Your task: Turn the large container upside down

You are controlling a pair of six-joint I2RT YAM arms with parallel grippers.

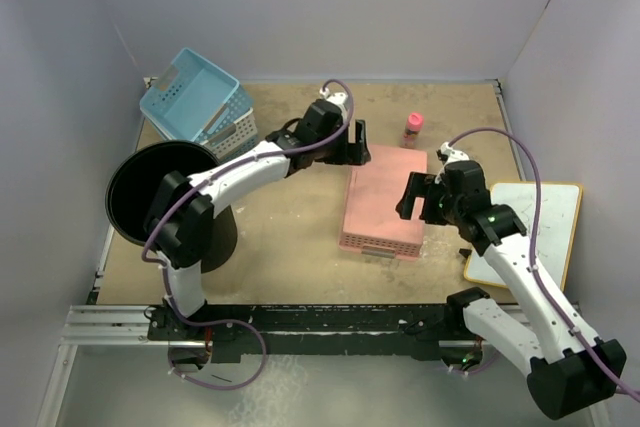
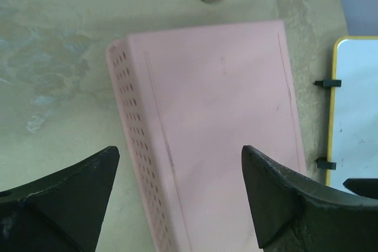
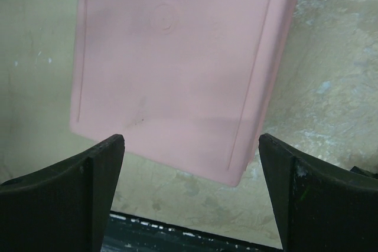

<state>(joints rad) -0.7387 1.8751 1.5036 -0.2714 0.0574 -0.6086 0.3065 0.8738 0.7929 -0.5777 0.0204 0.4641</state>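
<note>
Left end effector (image 2: 178,154) and right end effector (image 3: 192,143) gape empty over the pink basket (image 1: 385,202) — large container (image 1: 135,192) well apart.

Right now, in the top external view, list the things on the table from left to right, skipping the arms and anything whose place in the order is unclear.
large container → pink basket → yellow-edged whiteboard

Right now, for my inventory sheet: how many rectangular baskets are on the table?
3. A blue basket sits tilted on a white basket at the back left; a pink basket lies upside down at the centre. Others may hide behind the large container.
</note>
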